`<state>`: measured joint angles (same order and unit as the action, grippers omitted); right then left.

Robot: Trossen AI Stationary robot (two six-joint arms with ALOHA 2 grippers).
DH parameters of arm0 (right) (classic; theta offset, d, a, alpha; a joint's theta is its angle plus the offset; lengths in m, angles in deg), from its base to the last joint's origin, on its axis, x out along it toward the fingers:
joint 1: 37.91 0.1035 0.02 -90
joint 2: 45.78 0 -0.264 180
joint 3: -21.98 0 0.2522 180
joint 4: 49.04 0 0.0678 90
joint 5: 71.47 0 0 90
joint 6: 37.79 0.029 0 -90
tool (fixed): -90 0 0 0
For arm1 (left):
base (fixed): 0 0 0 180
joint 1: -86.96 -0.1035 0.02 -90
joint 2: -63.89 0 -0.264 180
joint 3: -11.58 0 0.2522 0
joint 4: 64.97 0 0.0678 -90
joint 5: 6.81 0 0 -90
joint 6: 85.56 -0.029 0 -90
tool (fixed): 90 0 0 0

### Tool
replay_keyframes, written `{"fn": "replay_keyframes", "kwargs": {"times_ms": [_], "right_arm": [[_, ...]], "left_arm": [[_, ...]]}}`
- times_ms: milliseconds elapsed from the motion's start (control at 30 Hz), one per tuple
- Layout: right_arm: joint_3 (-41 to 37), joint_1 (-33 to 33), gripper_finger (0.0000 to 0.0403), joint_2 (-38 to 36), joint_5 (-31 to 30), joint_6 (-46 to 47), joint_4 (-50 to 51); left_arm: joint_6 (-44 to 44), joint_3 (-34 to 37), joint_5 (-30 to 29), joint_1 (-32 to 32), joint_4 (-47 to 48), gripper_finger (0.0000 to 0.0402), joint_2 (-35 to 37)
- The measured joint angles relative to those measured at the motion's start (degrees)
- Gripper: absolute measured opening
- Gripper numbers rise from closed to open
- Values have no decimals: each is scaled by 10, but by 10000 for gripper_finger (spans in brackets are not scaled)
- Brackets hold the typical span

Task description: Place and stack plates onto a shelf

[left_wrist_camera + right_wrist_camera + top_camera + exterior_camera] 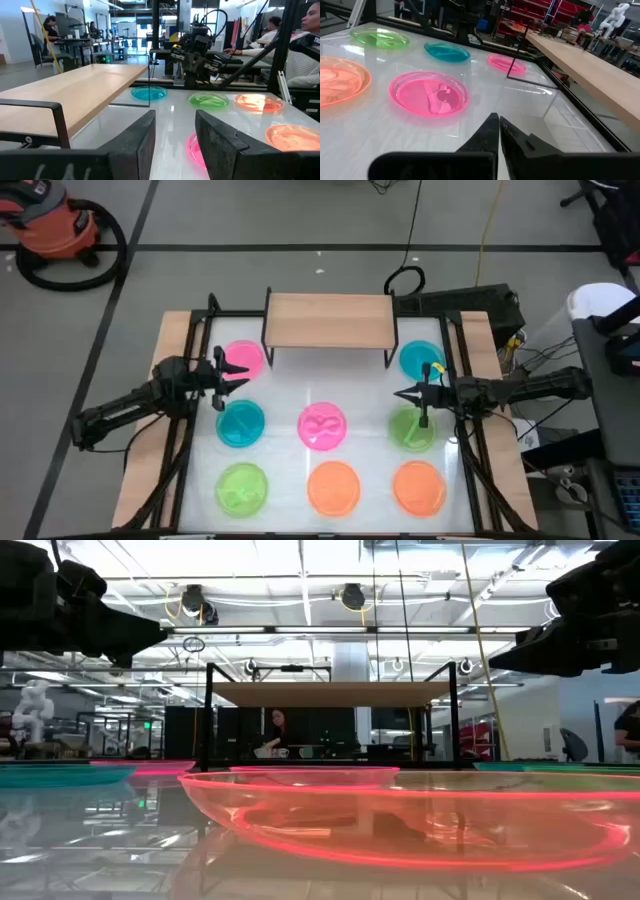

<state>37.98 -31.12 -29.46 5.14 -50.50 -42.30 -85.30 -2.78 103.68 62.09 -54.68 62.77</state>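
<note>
A red shop vacuum point(55, 225) with a black hose is seen on the grey floor beyond the table's far left corner. A yellow cable point(487, 230) hangs down behind the table. A white humanoid figure point(30, 710) is glimpsed in the workshop background, where seated people point(300, 47) are also visible.

I see grey floor with dark lines around the table, orange shop vacuum point(55, 225) top left, bright ceiling strip lights point(330, 630), red shelving point(540, 15), seated people point(310, 45) behind
</note>
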Motion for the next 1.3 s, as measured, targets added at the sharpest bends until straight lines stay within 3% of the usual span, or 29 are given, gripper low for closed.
{"fn": "replay_keyframes", "kwargs": {"times_ms": [400,700,933,1067,1200,1300], "right_arm": [[0,0,0,0,0,13,-9],[10,0,0,1,1,39,-161],[167,0,0,60,-11,43,63],[237,1,0,120,-72,83,196],[264,-1,0,178,-124,142,315],[264,-11,0,216,-135,191,343]], "left_arm": [[0,0,0,0,0,145,0],[0,0,0,0,0,145,0],[0,0,0,0,0,145,0],[0,0,0,0,-1,145,0],[0,0,0,0,-1,145,0],[0,0,0,0,-1,145,0]]}}
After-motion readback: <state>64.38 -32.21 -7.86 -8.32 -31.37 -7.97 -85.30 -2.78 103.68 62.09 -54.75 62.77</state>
